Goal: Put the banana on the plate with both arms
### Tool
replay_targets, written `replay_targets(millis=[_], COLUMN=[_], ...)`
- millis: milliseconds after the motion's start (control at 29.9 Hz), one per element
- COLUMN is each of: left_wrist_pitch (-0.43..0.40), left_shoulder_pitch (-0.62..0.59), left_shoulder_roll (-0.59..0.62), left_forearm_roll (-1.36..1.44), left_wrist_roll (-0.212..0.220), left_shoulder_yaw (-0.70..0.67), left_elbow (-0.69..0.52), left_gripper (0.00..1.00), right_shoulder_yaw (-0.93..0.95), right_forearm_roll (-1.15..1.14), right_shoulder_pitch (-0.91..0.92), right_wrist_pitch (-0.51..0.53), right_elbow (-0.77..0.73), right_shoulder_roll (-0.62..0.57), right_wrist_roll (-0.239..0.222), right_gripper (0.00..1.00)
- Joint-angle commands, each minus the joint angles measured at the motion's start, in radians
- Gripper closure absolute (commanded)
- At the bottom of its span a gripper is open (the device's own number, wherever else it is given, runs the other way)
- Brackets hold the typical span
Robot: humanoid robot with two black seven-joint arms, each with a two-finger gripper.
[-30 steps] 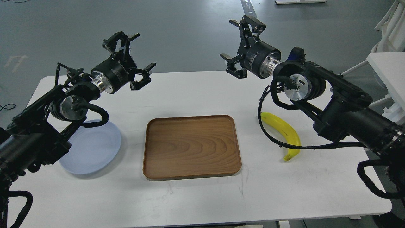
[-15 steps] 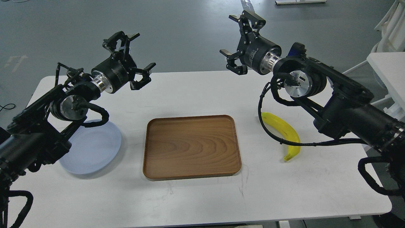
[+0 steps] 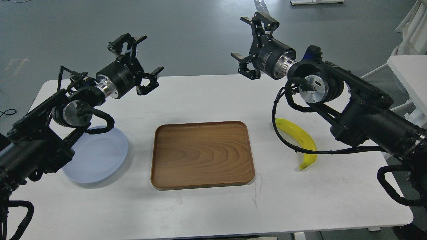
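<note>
The yellow banana (image 3: 300, 140) lies on the white table at the right, partly crossed by a black cable of my right arm. The pale blue-grey plate (image 3: 100, 156) lies at the left, its left part hidden under my left arm. My left gripper (image 3: 138, 58) is open and empty, raised above the table's far left. My right gripper (image 3: 252, 45) is open and empty, raised above the table's far edge, well above and behind the banana.
A rectangular brown wooden tray (image 3: 201, 155) lies between plate and banana. The white table (image 3: 206, 206) has bare room along its front. Another white table and a chair (image 3: 410, 43) stand at the far right.
My right gripper has risen slightly over the last second. The left arm, banana and plate have not moved.
</note>
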Motion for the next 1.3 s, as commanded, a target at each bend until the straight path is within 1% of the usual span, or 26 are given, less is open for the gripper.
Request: replay_targets(millis=[0,937,1037,1138,1171,1204,1271], left_wrist_pitch=[0.0,0.002,-0.01,-0.011,-0.003,0.002,0.044], left_shoulder_pitch=[0.0,0.0,0.0,-0.004,-0.007,-0.007,-0.007], left_shoulder_roll=[-0.003,-0.003,0.0,0.0,0.0,0.0,0.004], left_forearm_roll=[0.0,0.002,0.017,0.075,0.159,0.214,0.451], left_wrist_roll=[0.0,-0.002,-0.003,-0.034,-0.075,-0.099,-0.207], left_shoulder_yaw=[0.002,0.005,0.01,0.01,0.01,0.01,0.01], left_elbow=[0.001,0.001,-0.001,-0.005,-0.005,-0.005,-0.028], left_gripper=[0.02,0.02,0.02,0.02,0.02,0.02,0.02], right_shoulder_yaw=[0.0,-0.005,-0.005,-0.005,-0.005,-0.005,-0.003], right_forearm_roll=[0.0,-0.003,-0.003,-0.003,-0.003,-0.003,-0.003], right_shoulder_pitch=[-0.002,0.005,0.005,0.009,0.017,0.02,0.028], right_wrist_pitch=[0.0,0.0,-0.001,-0.001,-0.001,-0.001,-0.001], right_elbow=[-0.001,-0.003,-0.003,-0.004,-0.004,-0.006,-0.006], right_shoulder_roll=[0.002,0.003,0.003,0.003,0.003,0.003,0.002], right_wrist_roll=[0.003,0.009,0.009,0.009,0.011,0.011,0.011], right_gripper=[0.0,0.0,0.0,0.0,0.0,0.0,0.0])
